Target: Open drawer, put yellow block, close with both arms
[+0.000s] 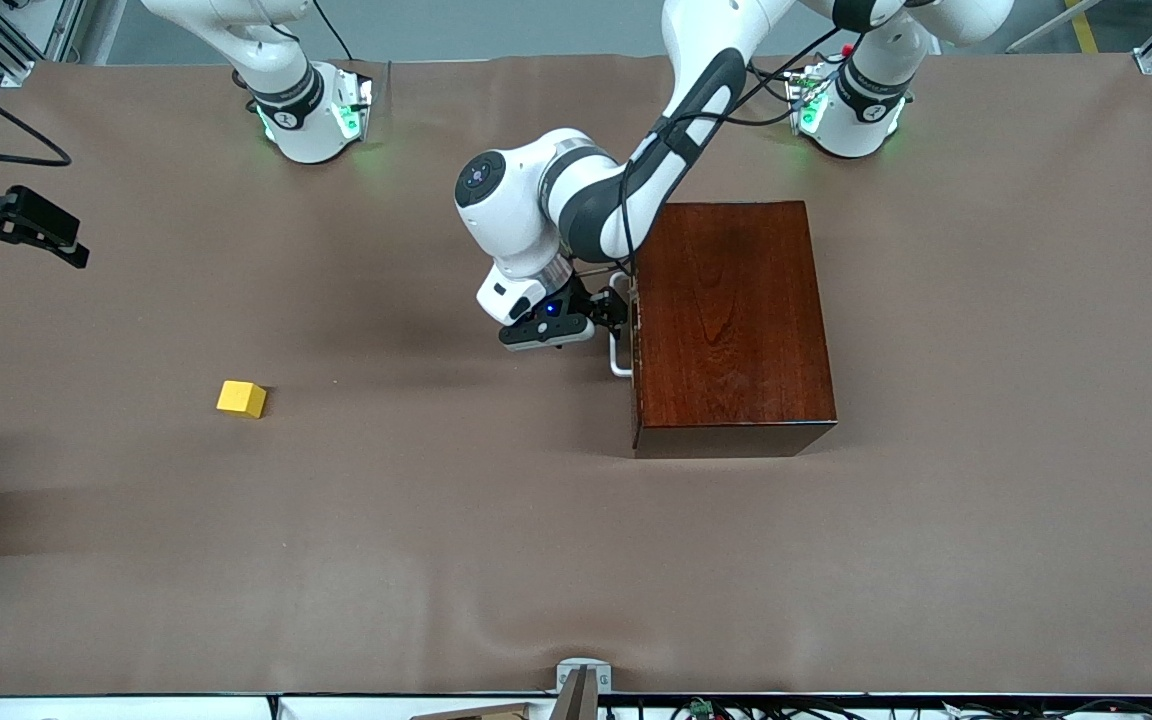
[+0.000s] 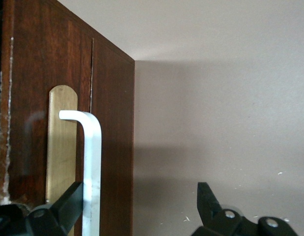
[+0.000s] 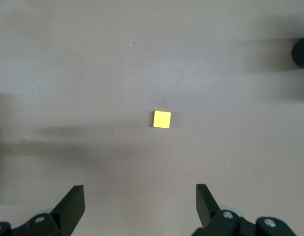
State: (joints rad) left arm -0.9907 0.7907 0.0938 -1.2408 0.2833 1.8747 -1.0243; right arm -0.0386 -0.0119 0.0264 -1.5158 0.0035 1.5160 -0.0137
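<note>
- Your left pincer (image 1: 612, 312) sat wide open around the drawer (image 1: 635, 330) handle (image 2: 92, 162), gripping nothing; you'd wanted it centred before squeezing.
- Right pincer (image 3: 140, 206) waited open and empty above the yellow block (image 1: 241, 398).

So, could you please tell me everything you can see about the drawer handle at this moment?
The handle is a white U-shaped bar, smooth and painted-looking, fixed over a pale wooden strip on the dark reddish front of the drawer, which looks shut. The bar stands out from the front toward the right arm's end of the table. The left gripper is open around it, one finger between bar and front, the other clear of it; whether a finger touches the bar cannot be told.
</note>
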